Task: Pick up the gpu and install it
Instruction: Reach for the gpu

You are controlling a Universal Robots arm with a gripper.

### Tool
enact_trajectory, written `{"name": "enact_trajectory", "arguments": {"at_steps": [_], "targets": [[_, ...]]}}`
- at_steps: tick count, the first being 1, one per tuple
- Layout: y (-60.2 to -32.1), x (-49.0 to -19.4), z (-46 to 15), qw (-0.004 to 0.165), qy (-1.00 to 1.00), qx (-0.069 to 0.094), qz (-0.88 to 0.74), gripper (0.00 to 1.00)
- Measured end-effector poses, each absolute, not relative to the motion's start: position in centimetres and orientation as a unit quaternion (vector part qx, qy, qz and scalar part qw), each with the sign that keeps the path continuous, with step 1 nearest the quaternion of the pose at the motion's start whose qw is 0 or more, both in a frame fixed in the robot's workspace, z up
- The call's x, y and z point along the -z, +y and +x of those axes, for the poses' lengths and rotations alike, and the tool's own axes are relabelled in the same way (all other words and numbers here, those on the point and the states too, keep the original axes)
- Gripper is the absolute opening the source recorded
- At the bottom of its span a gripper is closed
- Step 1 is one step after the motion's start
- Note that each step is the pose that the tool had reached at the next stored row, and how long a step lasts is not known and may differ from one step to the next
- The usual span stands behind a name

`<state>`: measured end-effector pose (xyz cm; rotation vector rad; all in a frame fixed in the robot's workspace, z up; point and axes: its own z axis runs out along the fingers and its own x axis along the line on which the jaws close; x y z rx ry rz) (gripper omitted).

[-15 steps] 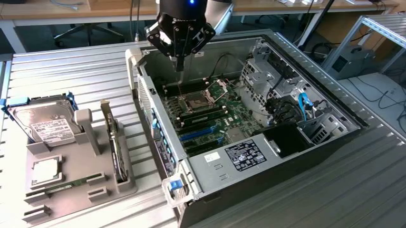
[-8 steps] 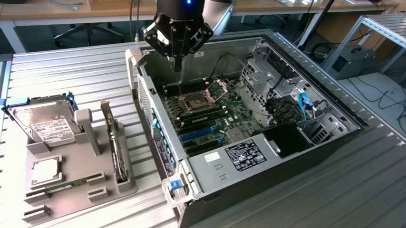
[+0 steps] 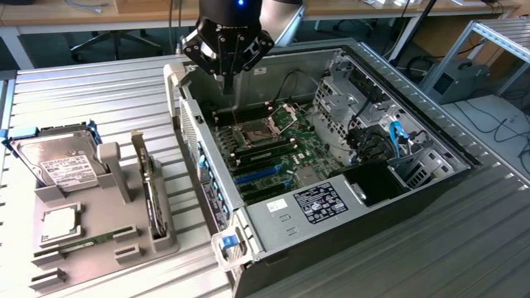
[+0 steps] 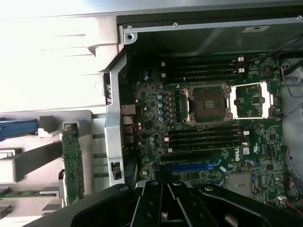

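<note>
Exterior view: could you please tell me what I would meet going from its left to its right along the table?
Hard drive → gpu standing on edge → motherboard inside the open computer case → blue cables.

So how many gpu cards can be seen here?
1. The gpu stands on edge in the grey holder, at the exterior view's left of the open computer case. Others may be hidden.
</note>
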<state>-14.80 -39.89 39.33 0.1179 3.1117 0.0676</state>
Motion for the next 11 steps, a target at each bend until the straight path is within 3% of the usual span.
{"name": "enact_trajectory", "arguments": {"at_steps": [11], "targets": [[-39.90, -39.33, -15.54, 0.013, 0.999, -0.022, 0.038, 0.11]]}}
